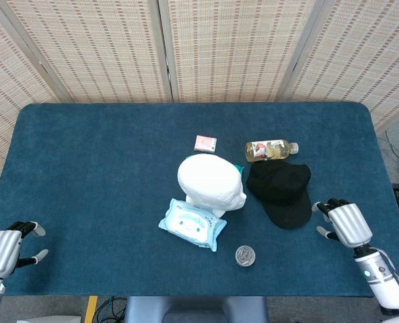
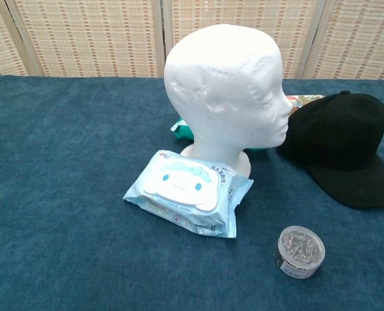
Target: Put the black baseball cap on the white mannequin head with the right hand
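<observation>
The black baseball cap (image 1: 282,192) (image 2: 344,148) lies on the blue table, brim toward the front edge, just right of the white mannequin head (image 1: 211,183) (image 2: 225,94). The bare mannequin head stands upright, facing the cap. My right hand (image 1: 344,223) hovers a short way right of the cap's brim, fingers apart, holding nothing. At the front left corner my left hand (image 1: 5,247) hangs with nothing in it, fingers apart. Neither hand shows in the chest view.
A light blue wipes pack (image 1: 192,224) (image 2: 188,190) lies in front of the head. A small clear round tub (image 1: 245,256) (image 2: 299,251) sits near the front edge. Behind the cap lies a drink bottle (image 1: 271,149), and behind the head a small pink box (image 1: 205,142).
</observation>
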Controlling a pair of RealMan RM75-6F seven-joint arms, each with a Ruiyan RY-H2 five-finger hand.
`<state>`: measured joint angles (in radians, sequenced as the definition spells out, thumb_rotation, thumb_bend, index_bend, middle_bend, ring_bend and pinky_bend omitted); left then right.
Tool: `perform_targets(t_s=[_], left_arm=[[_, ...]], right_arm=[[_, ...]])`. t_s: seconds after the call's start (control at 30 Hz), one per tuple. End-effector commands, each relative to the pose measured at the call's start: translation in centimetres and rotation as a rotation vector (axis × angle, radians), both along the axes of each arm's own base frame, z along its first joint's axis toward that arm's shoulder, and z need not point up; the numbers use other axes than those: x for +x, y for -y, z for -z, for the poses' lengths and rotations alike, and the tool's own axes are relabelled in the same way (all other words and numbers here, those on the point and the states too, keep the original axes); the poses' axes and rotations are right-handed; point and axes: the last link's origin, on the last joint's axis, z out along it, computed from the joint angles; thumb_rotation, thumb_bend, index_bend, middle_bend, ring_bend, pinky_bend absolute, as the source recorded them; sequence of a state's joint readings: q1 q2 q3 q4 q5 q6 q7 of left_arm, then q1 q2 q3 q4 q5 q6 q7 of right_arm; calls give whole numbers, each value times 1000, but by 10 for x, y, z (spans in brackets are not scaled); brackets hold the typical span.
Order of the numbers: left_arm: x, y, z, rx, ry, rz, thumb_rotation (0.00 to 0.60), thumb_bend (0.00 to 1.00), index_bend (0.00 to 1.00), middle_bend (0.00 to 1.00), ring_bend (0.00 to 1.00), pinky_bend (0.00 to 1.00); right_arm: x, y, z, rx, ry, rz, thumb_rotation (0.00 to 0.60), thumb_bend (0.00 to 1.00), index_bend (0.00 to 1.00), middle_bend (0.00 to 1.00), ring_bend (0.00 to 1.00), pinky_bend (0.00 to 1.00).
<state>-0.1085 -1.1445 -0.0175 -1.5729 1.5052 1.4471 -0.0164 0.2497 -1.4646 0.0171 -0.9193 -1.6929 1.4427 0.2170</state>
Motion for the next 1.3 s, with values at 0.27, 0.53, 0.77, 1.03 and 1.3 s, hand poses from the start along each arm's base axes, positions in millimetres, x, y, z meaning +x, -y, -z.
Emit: perform_targets(t_s=[0.27,0.53,0.77,1.03,1.3], left_arm=[[-1,0,0,-3,2,-4,600,129,495,509,398,678],[-1,1,-1,-3,2,-5,600,130,495,509,398,678],[-1,1,-1,-6,1,-7,600,130,495,509,398,678],[-2,1,-1,-8,2,-10,600,130,495,509,398,678],[-2,1,0,-10,2,-9,600,130,497,509,398,678]], right_arm=[[-1,8,31,59,6,-11,600,0,450,682,454,558],[-3,10,40,74,-14,-14,600,0,450,682,454,558],[-5,13,46,71,-29,-18,600,0,450,684,455,558],[-7,17,51,58,-31,-15,600,0,454,722,479,587],[-9,18,57,61,-32,-14,600,0,455,725,481,588]])
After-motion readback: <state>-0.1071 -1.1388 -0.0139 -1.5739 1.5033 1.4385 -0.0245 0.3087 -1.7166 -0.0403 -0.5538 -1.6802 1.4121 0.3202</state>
